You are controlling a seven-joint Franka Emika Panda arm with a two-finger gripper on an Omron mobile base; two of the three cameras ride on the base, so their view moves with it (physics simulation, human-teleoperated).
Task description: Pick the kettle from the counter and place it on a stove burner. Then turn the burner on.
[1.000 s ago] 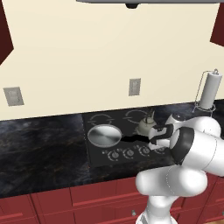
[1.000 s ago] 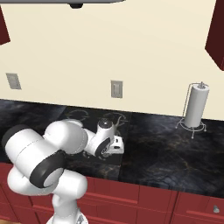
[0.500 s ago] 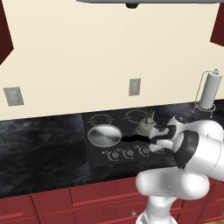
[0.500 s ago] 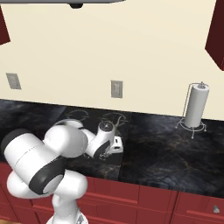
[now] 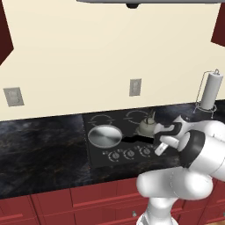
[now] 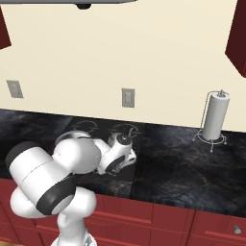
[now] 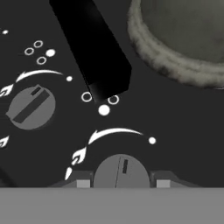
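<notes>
On the black cooktop point(image 5: 99, 151), sitting upright over a front burner point(image 5: 137, 116), right of the round pan point(image 5: 104, 136): the kettle point(image 5: 147, 126), its rounded base filling the upper right of the hand view point(image 7: 183, 39). Hovering low over the front knob row, the gripper point(image 7: 123, 183), fingertips point(image 7: 83, 183) spread to either side of 1 grey knob point(image 7: 121, 173), not quite touching it. Lying between that knob and the kettle, the pan's dark handle point(image 7: 94, 52). Standing well right on the counter point(image 6: 192, 168), a paper towel holder point(image 6: 214, 117).

The squat silver-grey kettle point(image 5: 146, 126) sits upright on a stove burner point(image 5: 137, 117).
</notes>
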